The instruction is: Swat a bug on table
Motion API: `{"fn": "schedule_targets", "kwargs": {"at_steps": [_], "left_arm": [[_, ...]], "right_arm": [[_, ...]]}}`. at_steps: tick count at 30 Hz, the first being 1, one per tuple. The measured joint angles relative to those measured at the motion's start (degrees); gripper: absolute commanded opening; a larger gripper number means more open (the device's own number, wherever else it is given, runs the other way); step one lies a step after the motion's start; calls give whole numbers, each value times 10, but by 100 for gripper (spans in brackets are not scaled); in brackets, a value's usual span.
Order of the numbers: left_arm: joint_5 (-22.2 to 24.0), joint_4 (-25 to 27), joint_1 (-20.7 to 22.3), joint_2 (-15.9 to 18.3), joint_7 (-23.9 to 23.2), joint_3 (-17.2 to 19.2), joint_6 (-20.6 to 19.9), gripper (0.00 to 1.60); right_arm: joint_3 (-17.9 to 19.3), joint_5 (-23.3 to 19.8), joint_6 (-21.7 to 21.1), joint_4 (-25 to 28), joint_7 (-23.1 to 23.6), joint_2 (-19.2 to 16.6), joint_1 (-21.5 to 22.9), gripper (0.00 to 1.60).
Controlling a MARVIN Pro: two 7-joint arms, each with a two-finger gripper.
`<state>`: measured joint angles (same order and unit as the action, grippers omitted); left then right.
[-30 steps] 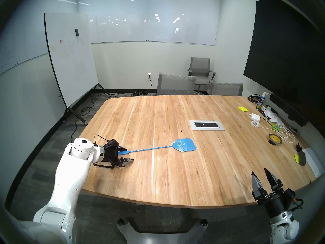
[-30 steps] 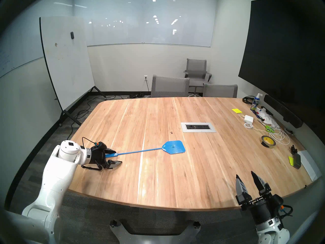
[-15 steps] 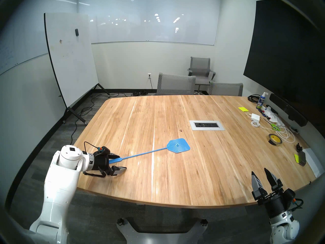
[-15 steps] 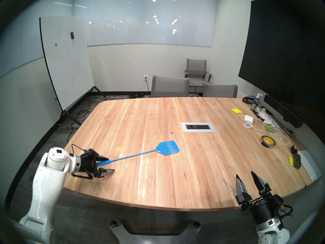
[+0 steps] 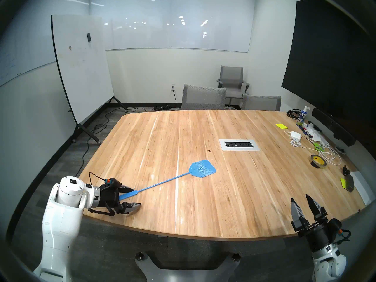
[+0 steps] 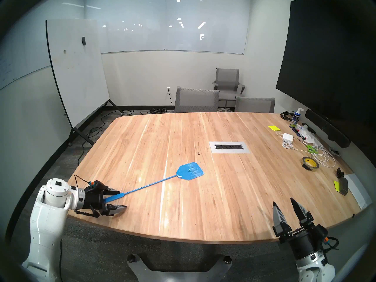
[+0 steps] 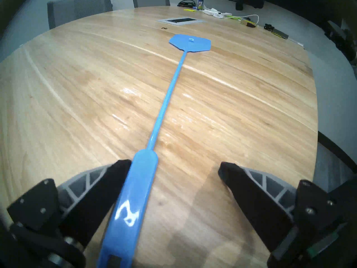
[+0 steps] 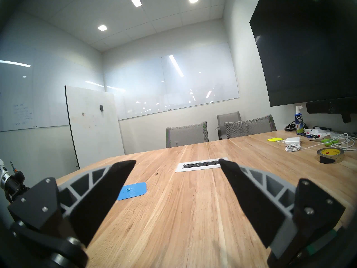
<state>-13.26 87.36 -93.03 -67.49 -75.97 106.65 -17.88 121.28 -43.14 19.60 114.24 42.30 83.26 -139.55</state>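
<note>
The worktop (image 5: 203, 204), a wide plank surface, is seen with a grey outlet panel (image 5: 239, 144) set in near its middle.

The blue swatter (image 5: 162, 183) is laid across the near-left part of it. Its long axis runs from the grip at the near-left edge, diagonally away and to the right, to the flat head (image 5: 202, 168). The head is pointed roughly toward the panel and appears to lie flat on the wood. The swatter is judged light, with a thin, springy shaft and a limp mesh head. The broad flat grip is judged the right place for a hold, since the smooth plastic may slip or twist if it is pinched lightly.

The left gripper (image 5: 136, 196) is placed around that grip, with the fingers (image 7: 108, 184) spread wide. The handle is lodged between them and leans against one only, so nothing is clamped. The right gripper (image 5: 299, 197) is held off the near-right edge, its fingers also apart and empty.

The bug (image 5: 209, 151), a tiny dark speck, is found just left of the panel, beyond the head and clear of it.
</note>
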Motion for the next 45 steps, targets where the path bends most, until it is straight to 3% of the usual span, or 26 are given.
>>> {"fn": "schedule_targets", "kwargs": {"at_steps": [13,27,35,45], "left_arm": [[23,19,-42,3,-21,26,19,160],[34,30,-45,10,-49,10,-3,160],[34,-5,-7,13,-39,-15,4,160],[30,-80,64,14,52,-55,37,160]], "right_arm": [[0,0,0,0,0,0,0,160],[0,0,0,0,0,0,0,160],[0,0,0,0,0,0,0,160],[0,0,0,-1,0,0,0,160]]}}
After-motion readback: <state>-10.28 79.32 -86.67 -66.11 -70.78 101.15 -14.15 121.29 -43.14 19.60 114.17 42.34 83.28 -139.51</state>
